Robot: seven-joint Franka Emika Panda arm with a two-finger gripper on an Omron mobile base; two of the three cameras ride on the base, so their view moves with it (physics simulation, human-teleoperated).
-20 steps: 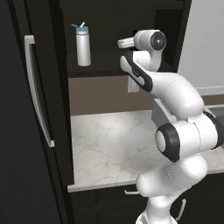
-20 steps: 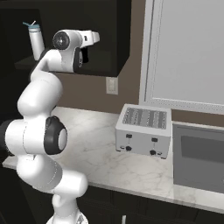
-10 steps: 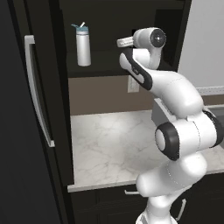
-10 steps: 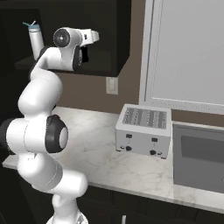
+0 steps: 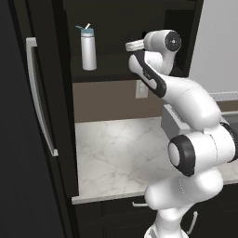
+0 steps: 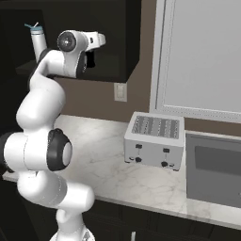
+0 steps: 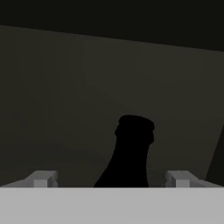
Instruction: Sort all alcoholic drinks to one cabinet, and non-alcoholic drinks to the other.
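Observation:
The near-black upper cabinet (image 5: 116, 76) stands open, a tall dark door with a long silver handle (image 5: 39, 93) to its left. A white flask with a light-blue spout lid (image 5: 88, 49) stands upright on its shelf; the flask (image 6: 37, 42) also shows behind my arm. My hand reaches into the cabinet to the right of the flask. In the hand view my gripper (image 7: 113, 179) is open, and the black neck of a small dark bottle (image 7: 133, 140) rises between the fingertips (image 7: 43, 178) without touching them. Its label is hidden.
A marble counter (image 5: 116, 153) runs below the cabinet. A silver toaster (image 6: 153, 141) sits on it, with a grey appliance (image 6: 214, 169) further right. A wall outlet (image 6: 120, 92) is under the cabinet, and a pale panel (image 6: 202, 56) fills the wall at right.
The jaws have spread wide and let go of the black bottle. The arm has hardly moved, and the flask stays where it was.

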